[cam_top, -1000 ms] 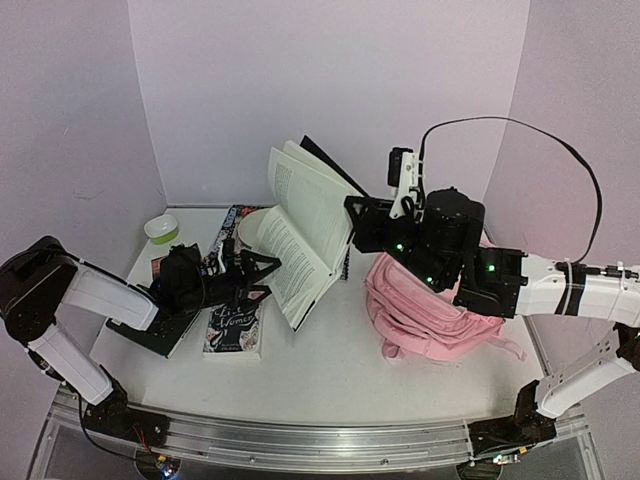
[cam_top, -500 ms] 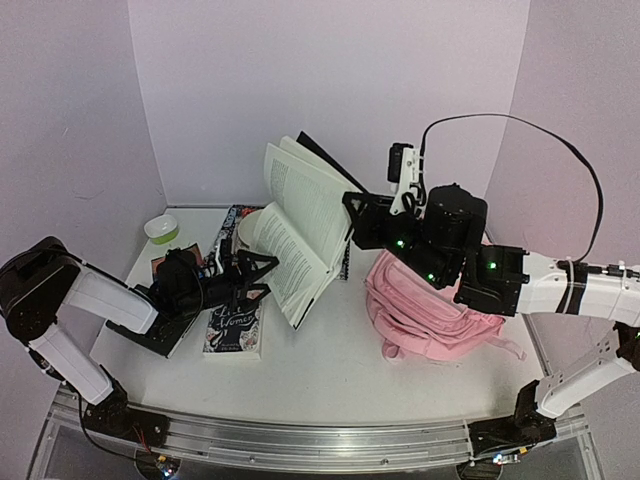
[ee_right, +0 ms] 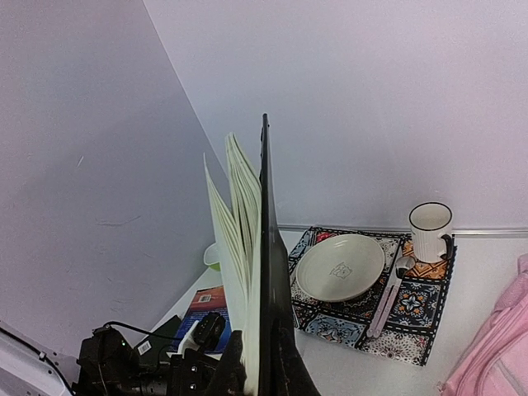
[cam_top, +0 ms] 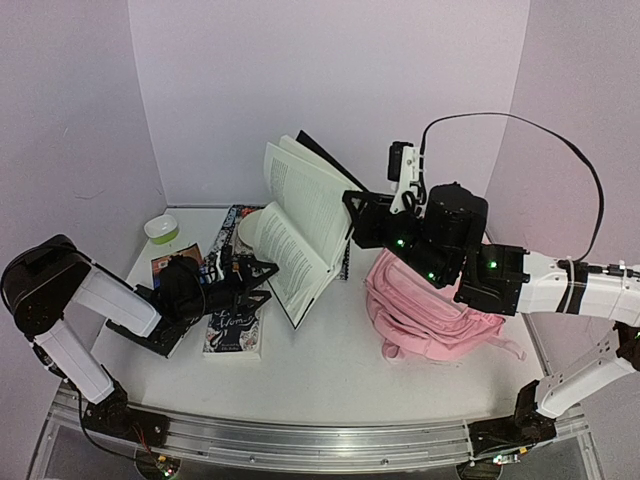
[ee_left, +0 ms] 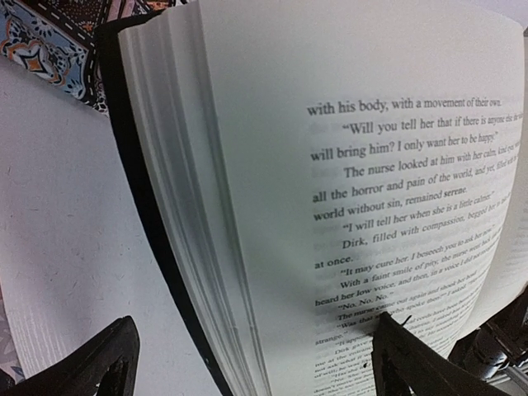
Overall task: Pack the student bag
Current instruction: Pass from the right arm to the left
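right pincer (cam_top: 352, 212), fingers together and clamped on the black cover of an open book (cam_top: 300, 235), holds it upright above the tabletop (cam_top: 330, 375), its pages fanned toward the left arm. left pincer (cam_top: 262, 280), fingers spread wide apart, sits low near a closed paperback (cam_top: 235, 330), with the open book's lower page edge between its fingers; whether either finger touches the paper cannot be told. the student bag (cam_top: 430, 315) lies flat on the tabletop at the right, beneath the right arm and near the open book.
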You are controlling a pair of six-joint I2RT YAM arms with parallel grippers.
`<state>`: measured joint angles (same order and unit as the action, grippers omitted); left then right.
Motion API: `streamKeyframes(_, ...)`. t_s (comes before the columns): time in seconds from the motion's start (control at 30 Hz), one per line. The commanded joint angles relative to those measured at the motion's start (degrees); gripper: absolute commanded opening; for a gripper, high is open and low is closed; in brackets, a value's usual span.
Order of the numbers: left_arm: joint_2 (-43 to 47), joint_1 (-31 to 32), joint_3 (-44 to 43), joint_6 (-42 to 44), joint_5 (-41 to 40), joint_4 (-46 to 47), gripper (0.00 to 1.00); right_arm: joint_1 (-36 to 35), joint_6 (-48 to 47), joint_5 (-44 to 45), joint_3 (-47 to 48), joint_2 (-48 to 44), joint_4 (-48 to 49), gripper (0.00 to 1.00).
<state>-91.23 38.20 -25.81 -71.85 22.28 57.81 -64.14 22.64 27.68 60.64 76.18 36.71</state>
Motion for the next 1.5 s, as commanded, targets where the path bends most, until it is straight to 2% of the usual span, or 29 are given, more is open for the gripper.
streamKeyframes(0.0, 2.58, -0.19, -0.44, 1.22, 0.64, 5.65, 0.99, -0.11, 2.92, 0.0, 3.15, -3.24, 12.42, 0.0)
streamKeyframes(0.23, 1.63, -0.21, -1.24, 0.12, 2.09, 7.87, 1.0, -0.11, 4.37, -0.35, 2.56, -2.97, 13.51, 0.0)
streamKeyframes(0.4, 1.67, -0.21, 0.38, -2.93, 2.4, 14.17, 0.97, -0.12, 4.55, 0.81, 1.16, -3.51, 13.54, 0.0)
streamKeyframes(0.5, 3.21, -0.21, 1.02, -4.23, 2.49, 15.62, 0.89, -0.11, 4.52, 2.03, -0.54, -4.16, 12.72, 0.0)
streamKeyframes(0.67, 7.47, -0.2, 2.61, -5.15, 1.05, 16.18, 0.66, -0.12, 3.51, 3.99, -3.06, -5.5, 8.36, 0.0)
streamKeyframes(0.77, 9.5, -0.23, 3.04, -5.51, 0.33, 16.11, 0.6, -0.12, 1.89, 3.49, -3.41, -5.94, 4.34, 0.0)
streamKeyframes(1.13, 5.29, -0.14, -0.32, -8.71, 3.25, 16.1, 0.57, -0.12, -6.85, -9.25, -0.21, -1.6, -4.36, 0.0)
streamKeyframes(1.33, 6.49, -0.14, -0.31, -8.43, 2.9, 16.1, 0.58, -0.21, -12.21, -13.2, 0.75, 2.32, -8.06, 0.0)
streamKeyframes(1.47, 6.76, -0.14, 0.44, -8.47, 2.12, 16.1, 0.49, -0.56, -15.32, -15.24, 0.94, 4.91, -8.68, 0.0)
